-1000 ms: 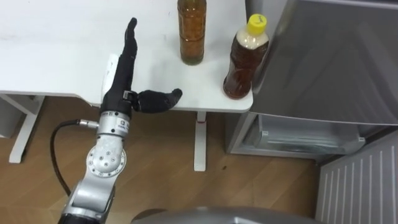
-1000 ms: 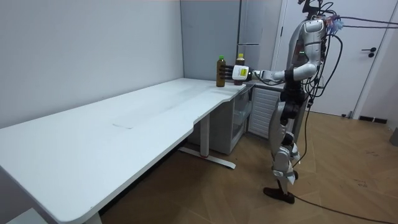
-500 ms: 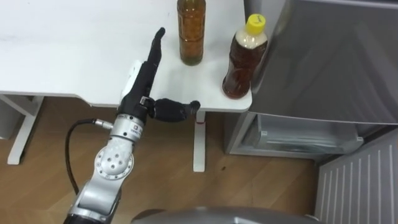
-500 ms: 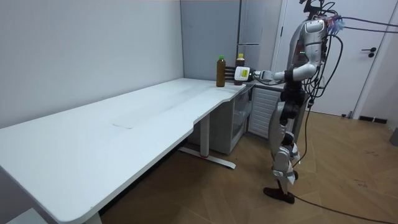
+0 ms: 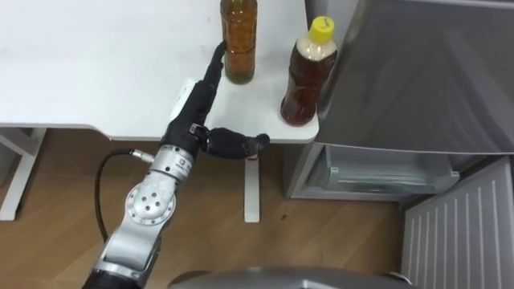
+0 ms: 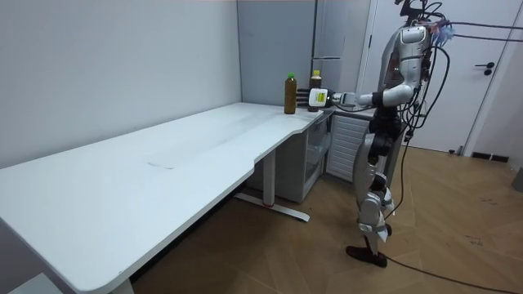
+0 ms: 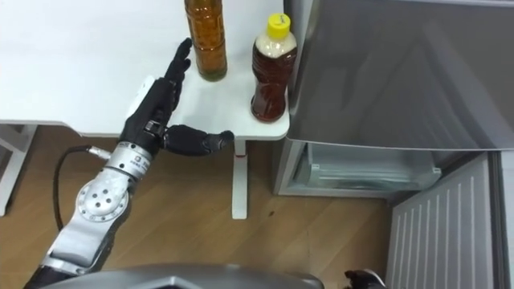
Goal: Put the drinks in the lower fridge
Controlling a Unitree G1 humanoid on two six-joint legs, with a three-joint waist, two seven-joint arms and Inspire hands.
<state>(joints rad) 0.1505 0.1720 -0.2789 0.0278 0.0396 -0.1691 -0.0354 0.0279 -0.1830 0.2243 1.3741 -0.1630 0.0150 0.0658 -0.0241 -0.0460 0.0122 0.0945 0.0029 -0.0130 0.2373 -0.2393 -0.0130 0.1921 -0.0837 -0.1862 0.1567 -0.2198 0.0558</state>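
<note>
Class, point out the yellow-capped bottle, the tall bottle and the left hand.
yellow-capped bottle (image 5: 303,84): left eye view, its body.
tall bottle (image 5: 239,44): left eye view, its body.
left hand (image 5: 198,104): left eye view, its middle.

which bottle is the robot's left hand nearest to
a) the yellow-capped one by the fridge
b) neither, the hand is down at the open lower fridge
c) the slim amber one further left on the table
c: the left hand is stretched out over the table edge with straight fingers beside the slim amber bottle, while the yellow-capped bottle stands apart at the corner.
</note>
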